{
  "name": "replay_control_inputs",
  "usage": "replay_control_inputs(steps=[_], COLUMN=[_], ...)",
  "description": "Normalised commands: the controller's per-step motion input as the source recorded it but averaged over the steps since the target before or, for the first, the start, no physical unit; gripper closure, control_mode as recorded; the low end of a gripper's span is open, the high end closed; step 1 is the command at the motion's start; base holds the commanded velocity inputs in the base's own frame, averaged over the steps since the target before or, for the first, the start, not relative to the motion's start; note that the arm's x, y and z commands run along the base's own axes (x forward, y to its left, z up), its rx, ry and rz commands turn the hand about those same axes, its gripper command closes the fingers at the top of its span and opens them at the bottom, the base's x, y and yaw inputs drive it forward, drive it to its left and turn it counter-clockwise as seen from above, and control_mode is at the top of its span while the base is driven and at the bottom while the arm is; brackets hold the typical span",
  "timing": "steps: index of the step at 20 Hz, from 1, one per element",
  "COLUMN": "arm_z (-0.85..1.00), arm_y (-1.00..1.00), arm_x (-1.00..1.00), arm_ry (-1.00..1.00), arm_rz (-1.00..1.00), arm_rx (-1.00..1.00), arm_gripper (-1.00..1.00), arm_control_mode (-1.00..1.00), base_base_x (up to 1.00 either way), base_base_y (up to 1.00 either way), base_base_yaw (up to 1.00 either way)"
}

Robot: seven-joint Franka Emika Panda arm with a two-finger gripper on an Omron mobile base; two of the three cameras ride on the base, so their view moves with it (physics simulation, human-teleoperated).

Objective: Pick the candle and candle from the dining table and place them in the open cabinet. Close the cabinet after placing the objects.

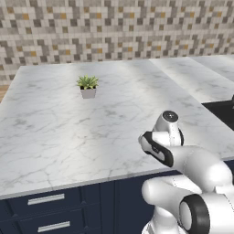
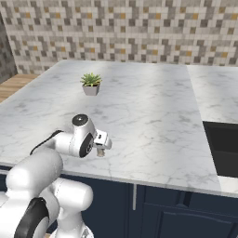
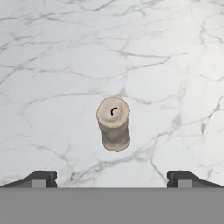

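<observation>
While the gripper [image 3: 112, 178] hangs jaws wide apart right above the grey-beige candle stub [image 3: 113, 124], nothing's grabbed yet. The stub stands on the marble bench [image 1: 68, 132], well this side of the potted plant [image 1: 87, 86]; this candle and the cabinet are still to do.

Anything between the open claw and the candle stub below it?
Nothing: in the hand view, bare marble of the dining table surrounds the candle stub, centred ahead of the claw.

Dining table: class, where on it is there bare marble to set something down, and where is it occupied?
The dining table is mostly bare between the potted plant and its front edge. Occupied: the near right edge, where the open hand hangs over the candle stub.
</observation>
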Motion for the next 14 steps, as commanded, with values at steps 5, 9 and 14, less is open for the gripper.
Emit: replay_control_inputs(steps=[5, 9, 14], arm_z=[-0.21, -0.2, -0.15], arm_y=[0.0, 0.0, -0.01], arm_x=[0.15, 0.14, 0.16], arm_ry=[0.0, 0.0, 0.0], arm_rz=[0.0, 0.0, 0.0], arm_rx=[0.0, 0.0, 0.0], arm_gripper=[-1.0, -1.0, -1.0], arm_control_mode=[-1.0, -1.0, -1.0], base_base_x=[0.0, 0.0, 0.0], base_base_y=[0.0, 0.0, 0.0], base_base_yaw=[0.0, 0.0, 0.0])
